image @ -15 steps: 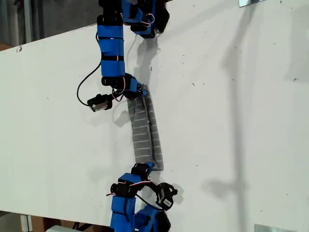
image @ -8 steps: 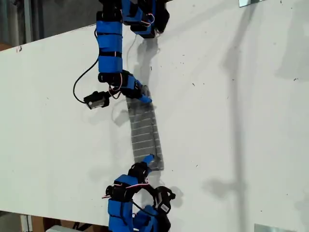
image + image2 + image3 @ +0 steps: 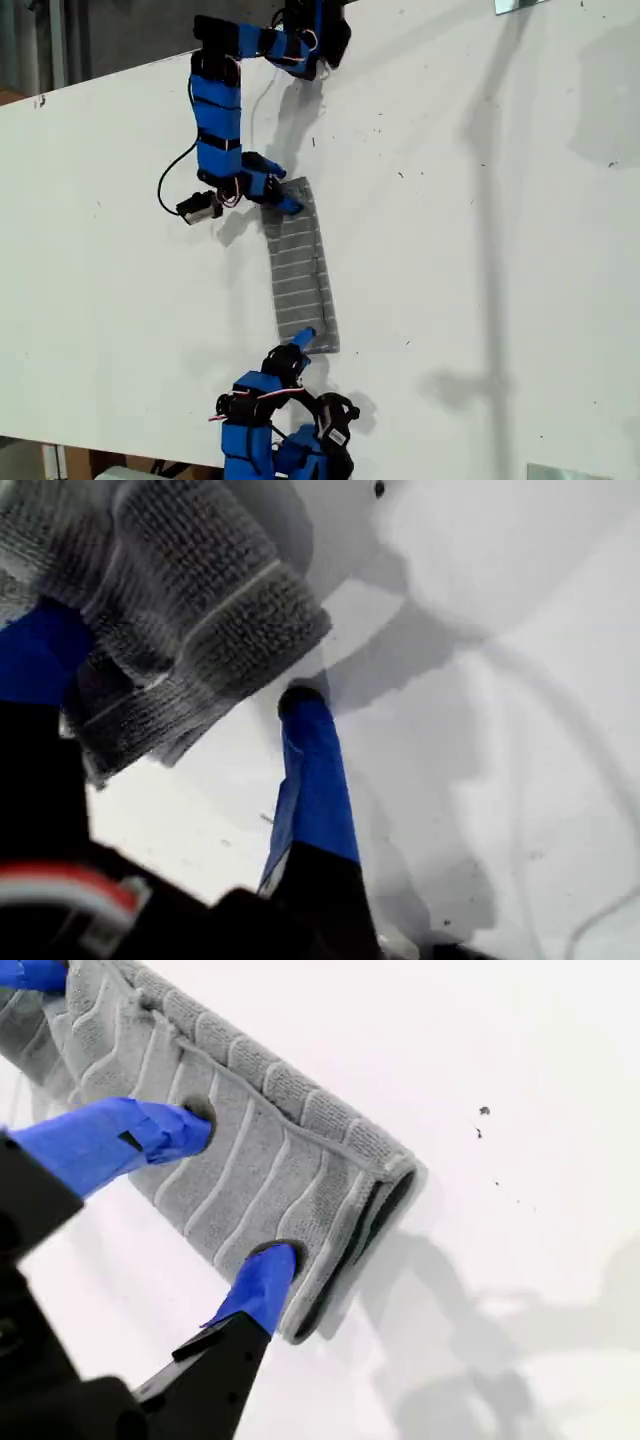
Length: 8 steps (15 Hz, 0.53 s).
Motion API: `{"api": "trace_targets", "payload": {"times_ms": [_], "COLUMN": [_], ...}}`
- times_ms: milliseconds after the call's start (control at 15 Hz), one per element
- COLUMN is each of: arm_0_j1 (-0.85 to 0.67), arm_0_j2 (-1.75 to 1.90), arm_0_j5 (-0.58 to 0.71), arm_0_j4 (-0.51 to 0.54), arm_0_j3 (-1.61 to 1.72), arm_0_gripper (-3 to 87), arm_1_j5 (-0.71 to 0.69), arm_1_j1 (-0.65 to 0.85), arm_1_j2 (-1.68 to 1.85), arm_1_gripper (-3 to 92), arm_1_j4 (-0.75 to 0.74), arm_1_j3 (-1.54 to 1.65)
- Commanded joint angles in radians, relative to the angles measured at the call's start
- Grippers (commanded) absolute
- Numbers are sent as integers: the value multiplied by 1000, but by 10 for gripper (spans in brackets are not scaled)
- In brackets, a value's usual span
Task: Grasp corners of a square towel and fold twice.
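— Towel [image 3: 300, 270] status?

— A second ago it was pinched and ridged up between the arms. Now it lies flat on the table [image 3: 480, 250] as a long folded strip.

— Grippers?

— My first gripper [image 3: 283, 200] is at the towel's far end with its jaws spread, cloth only brushing one finger. My second gripper [image 3: 235, 1188] is at the near end, also spread, tips resting on top.

— So?

— I'd judge one fold laid, with the second still to do.

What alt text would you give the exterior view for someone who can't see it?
A grey striped towel, folded into a narrow strip, lies on a white table between two blue arms, a gripper at each end.
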Motion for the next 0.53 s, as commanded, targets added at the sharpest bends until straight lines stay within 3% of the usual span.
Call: {"api": "trace_targets", "payload": {"times_ms": [0,133,333,467], "arm_0_j1": [-21,-77,-193,-241], "arm_0_j2": [43,64,190,367], "arm_0_j5": [-6,6,18,14], "arm_0_j4": [-58,-173,-328,-353], "arm_0_j3": [60,213,471,612], "arm_0_gripper": [223,221,220,220], "arm_1_j5": [-14,15,92,175], "arm_1_j1": [17,32,71,69], "arm_1_j2": [-64,-21,225,442], "arm_1_gripper": [269,5,-1,-1], "arm_1_j4": [-14,-31,-71,-74], "arm_1_j3": [-35,55,330,494]}}
